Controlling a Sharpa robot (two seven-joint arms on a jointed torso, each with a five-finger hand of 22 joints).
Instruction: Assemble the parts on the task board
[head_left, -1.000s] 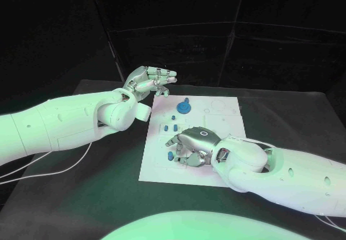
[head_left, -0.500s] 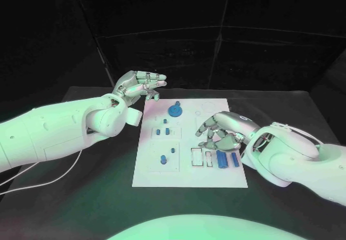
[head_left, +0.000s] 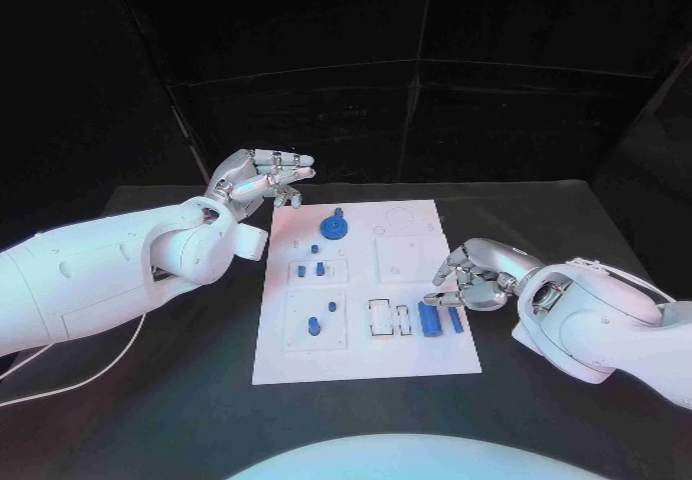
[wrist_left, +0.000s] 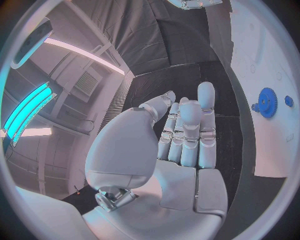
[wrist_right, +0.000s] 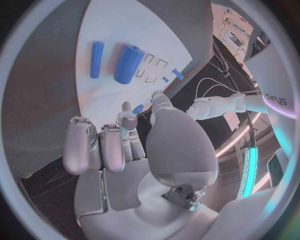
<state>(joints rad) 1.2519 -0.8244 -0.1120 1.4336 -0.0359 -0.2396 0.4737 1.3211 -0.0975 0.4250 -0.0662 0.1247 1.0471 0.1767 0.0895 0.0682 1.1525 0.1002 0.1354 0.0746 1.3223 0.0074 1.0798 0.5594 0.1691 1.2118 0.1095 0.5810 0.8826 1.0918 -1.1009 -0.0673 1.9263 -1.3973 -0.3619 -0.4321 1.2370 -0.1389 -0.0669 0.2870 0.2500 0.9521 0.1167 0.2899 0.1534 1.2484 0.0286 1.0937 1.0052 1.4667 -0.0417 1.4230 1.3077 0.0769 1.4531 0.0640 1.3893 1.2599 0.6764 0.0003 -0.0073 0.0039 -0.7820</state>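
Note:
The white task board (head_left: 361, 345) lies in the middle of the black table. A blue gear (head_left: 335, 228) (wrist_left: 267, 102) stands at its far end, with small blue pegs (head_left: 309, 270) below it. A thick blue cylinder (head_left: 428, 318) (wrist_right: 128, 64) and a thin blue rod (head_left: 456, 319) (wrist_right: 96, 59) lie near the board's right edge. My right hand (head_left: 476, 275) (wrist_right: 125, 145) hovers at that edge just beyond them, fingers curled in, holding nothing. My left hand (head_left: 260, 180) (wrist_left: 181, 135) is raised off the board's far left corner, fingers extended, palm empty.
Bare black table surrounds the board on all sides. My left arm (head_left: 130, 265) stretches over the table's left part, and a white cable (head_left: 87, 370) trails beneath it. Empty white slots (head_left: 379, 316) sit beside the blue cylinder.
The camera has shifted. My right hand has drawn back from over the board's right half to its right edge. The left hand has kept its raised pose.

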